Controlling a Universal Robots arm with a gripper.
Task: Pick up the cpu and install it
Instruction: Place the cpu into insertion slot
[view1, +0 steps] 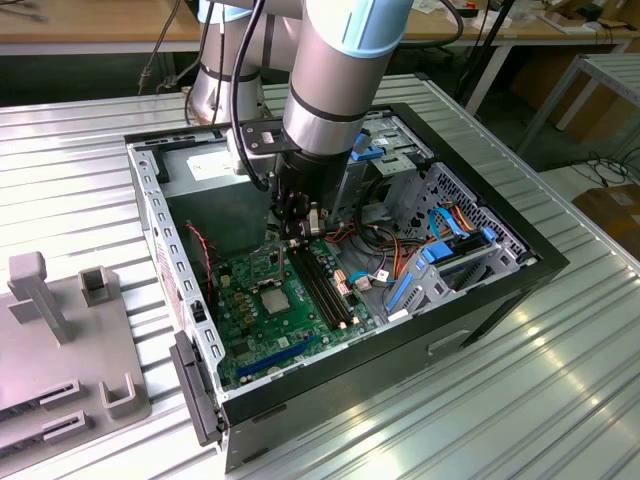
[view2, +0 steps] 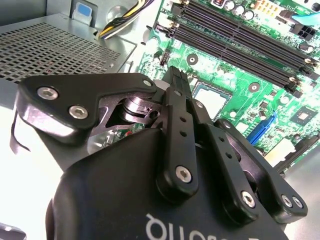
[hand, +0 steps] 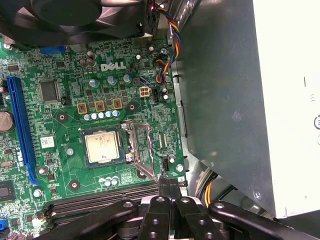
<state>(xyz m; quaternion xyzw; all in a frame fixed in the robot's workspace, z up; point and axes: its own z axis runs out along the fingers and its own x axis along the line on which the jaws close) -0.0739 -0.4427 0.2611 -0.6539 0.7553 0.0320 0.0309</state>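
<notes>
Your black claw (hand: 167, 187) is pressed closed on nothing, hovering just above the green motherboard (hand: 75, 125). The small square silver-topped cpu (hand: 102, 147) lies flat in its socket on that board, apart from the claw, beside the raised metal latch frame (hand: 142, 150).

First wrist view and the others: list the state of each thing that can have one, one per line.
cpu: lying flat in its socket on the green board, nothing gripping it.
socket retention frame: swung open beside the cpu.
gripper: shut, holding nothing, above the board near the memory slots.
memory slots: empty.
computer case: side panel off, interior exposed.
</notes>
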